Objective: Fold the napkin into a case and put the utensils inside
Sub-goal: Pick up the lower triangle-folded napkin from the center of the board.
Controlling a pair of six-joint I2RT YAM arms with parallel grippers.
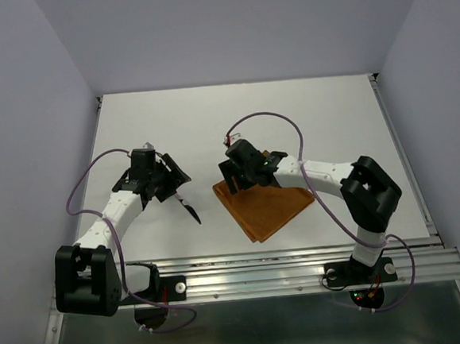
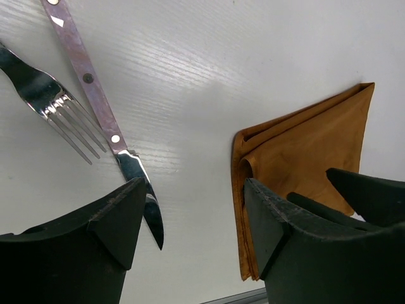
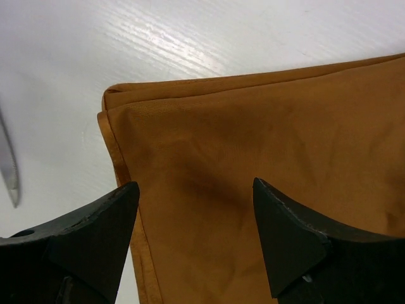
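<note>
Folded napkin [image 1: 265, 207] is lying right of centre on the table [image 1: 305, 110], with both grippers hanging spread.

The napkin is resting flat in stacked rust-orange layers, its folded edges showing at the left corner. The right gripper [image 3: 196, 209] is hovering over that far-left part of the cloth, jaws standing wide and pinching nothing. The knife [image 2: 95, 95] is lying on bare table to the left, apart from the napkin, its dark blade pointing toward the near edge. The fork [image 2: 44, 98] is lying just beside the knife's handle, tines close to it. The left gripper [image 2: 190, 209] is hanging above the knife's tip, between knife and napkin, jaws spread wide and gripping nothing.
</note>
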